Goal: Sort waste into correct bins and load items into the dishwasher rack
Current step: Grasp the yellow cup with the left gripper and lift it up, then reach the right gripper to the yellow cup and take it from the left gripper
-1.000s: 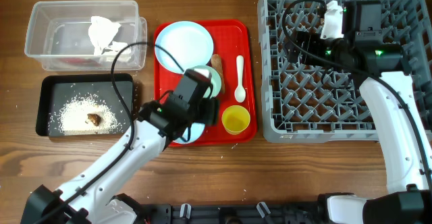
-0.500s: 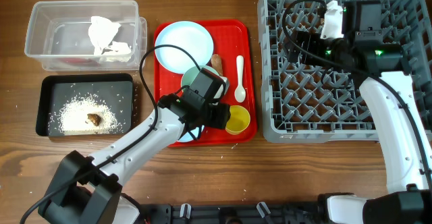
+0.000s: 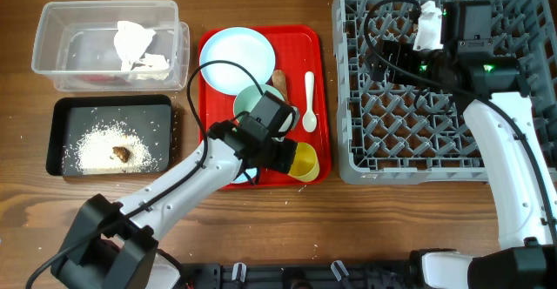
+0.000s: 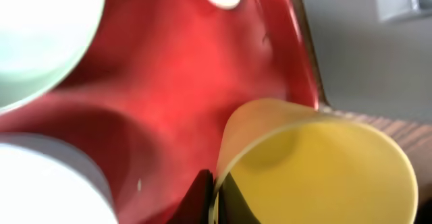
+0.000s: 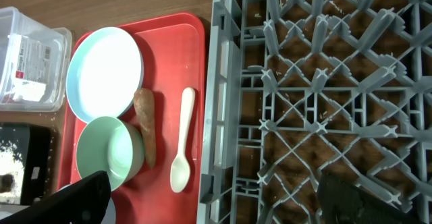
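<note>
My left gripper [image 3: 291,155] is shut on the rim of the small yellow cup [image 3: 305,161] at the red tray's front right corner. In the left wrist view one finger is inside the cup [image 4: 317,163] and one outside. The mint bowl [image 3: 254,100], pale-blue plate [image 3: 235,58], white spoon [image 3: 309,102] and long brown food stick [image 3: 278,82] lie on the red tray [image 3: 296,45]. The light blue bowl [image 4: 40,183] is mostly hidden under my left arm. My right gripper [image 5: 209,204] hangs open over the grey dishwasher rack [image 3: 409,124].
At the back left stands the clear tub [image 3: 52,45], with a crumpled white napkin [image 3: 132,43] inside. In front of it the black tray [image 3: 65,115] holds white crumbs and a small brown lump [image 3: 120,154]. Bare wood runs along the front edge.
My left gripper moved right across the red tray to the yellow cup and closed on its rim; the cup has tipped slightly. The right arm has not moved.
</note>
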### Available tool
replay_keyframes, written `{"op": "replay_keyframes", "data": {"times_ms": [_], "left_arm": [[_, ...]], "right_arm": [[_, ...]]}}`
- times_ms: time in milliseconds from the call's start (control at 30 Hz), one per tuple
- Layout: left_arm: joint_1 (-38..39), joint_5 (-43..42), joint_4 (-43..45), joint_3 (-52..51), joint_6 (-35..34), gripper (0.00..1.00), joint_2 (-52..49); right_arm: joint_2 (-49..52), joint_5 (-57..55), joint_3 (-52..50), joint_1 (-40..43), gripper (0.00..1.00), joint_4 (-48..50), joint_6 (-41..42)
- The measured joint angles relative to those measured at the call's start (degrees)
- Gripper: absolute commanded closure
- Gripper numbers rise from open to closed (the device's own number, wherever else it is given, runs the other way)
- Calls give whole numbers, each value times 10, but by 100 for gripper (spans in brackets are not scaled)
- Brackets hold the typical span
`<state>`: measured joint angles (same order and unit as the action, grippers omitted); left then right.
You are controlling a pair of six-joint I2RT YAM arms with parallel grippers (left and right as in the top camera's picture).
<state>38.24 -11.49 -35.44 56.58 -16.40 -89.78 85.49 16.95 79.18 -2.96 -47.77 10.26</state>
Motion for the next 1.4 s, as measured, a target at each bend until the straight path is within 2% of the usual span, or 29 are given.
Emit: {"op": "replay_keyframes", "data": {"times_ms": [100,267,467,700,1067,1167,1400], "left_arm": [[-8,-3,-24,33,-11,96,4],[-79,-36,-8,54,-63,96,56],[-195,-153,-2,55,-90,96,80],[-327,-303,-2,55,-97,96,80],[-410,-419,33,55,-97,96,80],[-416,-472,84,55,-105,96,80],[-416,-561,159,56,-155,96,80]], "right_arm": [[0,3,0,0,0,0,0],[0,46,0,0,0,10,0],[0,82,0,0,0,16,0],[0,181,0,0,0,23,-15],[3,444,0,0,0,104,-61],[18,518,0,-7,0,139,-74],[62,572,0,-81,0,213,-68]]}}
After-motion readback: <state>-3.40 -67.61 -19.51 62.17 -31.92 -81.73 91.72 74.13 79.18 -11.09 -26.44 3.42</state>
